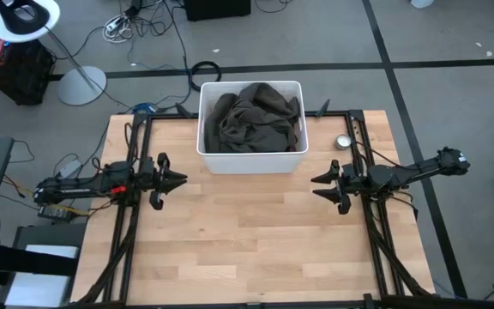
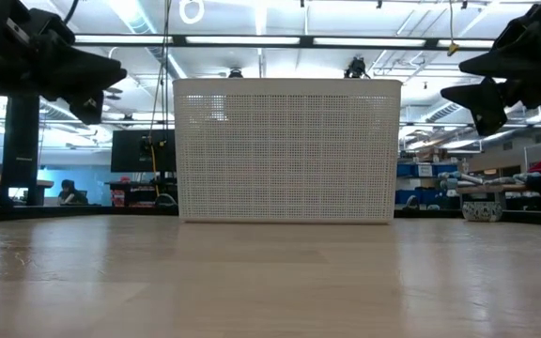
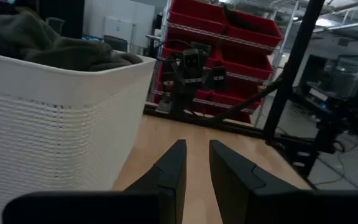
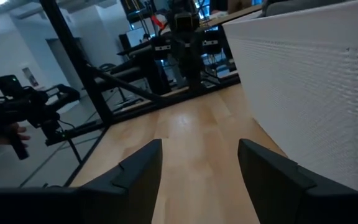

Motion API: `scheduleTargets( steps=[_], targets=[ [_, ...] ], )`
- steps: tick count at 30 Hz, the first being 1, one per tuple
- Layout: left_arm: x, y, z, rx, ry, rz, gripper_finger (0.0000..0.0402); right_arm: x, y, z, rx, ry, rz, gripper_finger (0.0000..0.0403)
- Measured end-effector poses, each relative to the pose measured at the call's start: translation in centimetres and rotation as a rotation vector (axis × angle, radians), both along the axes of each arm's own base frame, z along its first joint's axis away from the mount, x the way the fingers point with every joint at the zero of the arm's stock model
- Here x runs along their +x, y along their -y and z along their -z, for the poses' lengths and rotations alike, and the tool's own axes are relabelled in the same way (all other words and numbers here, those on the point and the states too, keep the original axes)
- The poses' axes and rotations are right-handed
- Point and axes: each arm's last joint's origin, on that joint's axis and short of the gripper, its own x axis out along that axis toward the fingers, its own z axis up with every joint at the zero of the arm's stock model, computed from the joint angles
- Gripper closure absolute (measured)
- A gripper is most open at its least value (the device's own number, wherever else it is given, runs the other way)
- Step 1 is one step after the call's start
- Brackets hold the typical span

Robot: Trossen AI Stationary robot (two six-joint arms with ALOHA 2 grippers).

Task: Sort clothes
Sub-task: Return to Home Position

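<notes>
A white perforated plastic bin (image 1: pixel 251 160) stands at the middle of the table's far edge. It holds a heap of clothes (image 1: pixel 251 120), olive-green on top with darker fabric in the folds. The heap also shows over the rim in the left wrist view (image 3: pixel 42 40). The other garments are hidden or out of view. My left gripper (image 1: pixel 181 179) hovers left of the bin's near corner, pointing right, its fingers a narrow gap apart (image 3: pixel 196 146) and empty. My right gripper (image 1: pixel 316 186) hovers right of the bin, pointing left, about half open (image 4: pixel 199 146) and empty.
A small round silvery object (image 1: pixel 343 142) lies on the table right of the bin. Black frame rails (image 1: pixel 135 172) run along the table's left and right sides. Bare wooden tabletop (image 1: pixel 247 240) lies between the grippers and the near edge.
</notes>
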Motion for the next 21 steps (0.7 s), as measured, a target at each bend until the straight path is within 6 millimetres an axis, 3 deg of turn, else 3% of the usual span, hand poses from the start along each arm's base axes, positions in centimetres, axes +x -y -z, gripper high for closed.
scheduleTargets(
  steps=[12,21],
  targets=[
    [-0.10,0.10,0.53,0.028,-0.106,-0.001,0.0328,0.00,-0.04,0.10,0.019,-0.009,-0.012,0.0189],
    [-0.11,0.20,0.48,0.027,-0.107,0.034,0.0328,0.01,-0.04,0.30,-0.088,-0.028,-0.014,0.0188]
  ],
)
